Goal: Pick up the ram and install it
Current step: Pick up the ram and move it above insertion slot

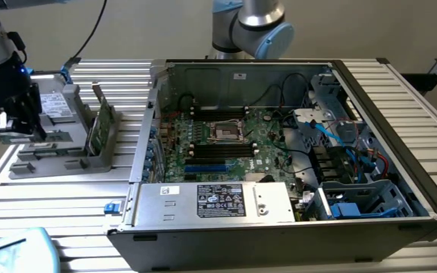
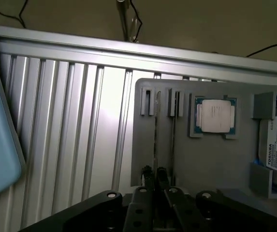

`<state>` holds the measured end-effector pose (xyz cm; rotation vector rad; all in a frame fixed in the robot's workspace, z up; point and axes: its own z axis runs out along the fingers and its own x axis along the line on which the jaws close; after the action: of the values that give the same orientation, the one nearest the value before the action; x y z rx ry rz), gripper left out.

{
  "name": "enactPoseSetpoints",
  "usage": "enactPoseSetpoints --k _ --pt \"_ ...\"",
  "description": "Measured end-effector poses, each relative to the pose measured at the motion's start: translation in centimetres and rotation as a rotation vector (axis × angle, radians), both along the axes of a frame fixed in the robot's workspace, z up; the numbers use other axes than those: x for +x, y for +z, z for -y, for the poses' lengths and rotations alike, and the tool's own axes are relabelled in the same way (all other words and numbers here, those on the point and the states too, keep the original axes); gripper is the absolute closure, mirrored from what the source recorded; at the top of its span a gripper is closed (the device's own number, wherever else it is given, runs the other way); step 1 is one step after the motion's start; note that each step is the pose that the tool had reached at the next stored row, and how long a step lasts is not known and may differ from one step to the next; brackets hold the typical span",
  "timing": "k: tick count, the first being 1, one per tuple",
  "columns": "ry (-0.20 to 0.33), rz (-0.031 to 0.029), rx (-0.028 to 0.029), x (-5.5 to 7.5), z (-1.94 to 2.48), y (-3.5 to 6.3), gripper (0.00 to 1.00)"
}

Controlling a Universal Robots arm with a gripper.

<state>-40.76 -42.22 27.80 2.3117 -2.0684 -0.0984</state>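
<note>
Gripper (image 1: 13, 126) (image 2: 154, 173) at the exterior view's left, over the grey parts holder (image 1: 59, 164); fingers pressed close together, pinching the ram (image 1: 11, 138), which appears as a thin strip at the fingertips. Ram is well apart from the open computer case (image 1: 279, 233) and its motherboard (image 1: 234, 142). Taller green card (image 1: 100, 128) stands upright in the holder; processor chip (image 2: 215, 116) sits in its recess
</note>
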Motion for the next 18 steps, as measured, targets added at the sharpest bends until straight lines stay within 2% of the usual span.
enactPoseSetpoints --k 8,18 --pt "0.0 -0.0252 0.0 2.1 0.0 1.76 0.86" --pt "0.0 -0.0506 0.0 4.8 0.0 4.03 0.86"
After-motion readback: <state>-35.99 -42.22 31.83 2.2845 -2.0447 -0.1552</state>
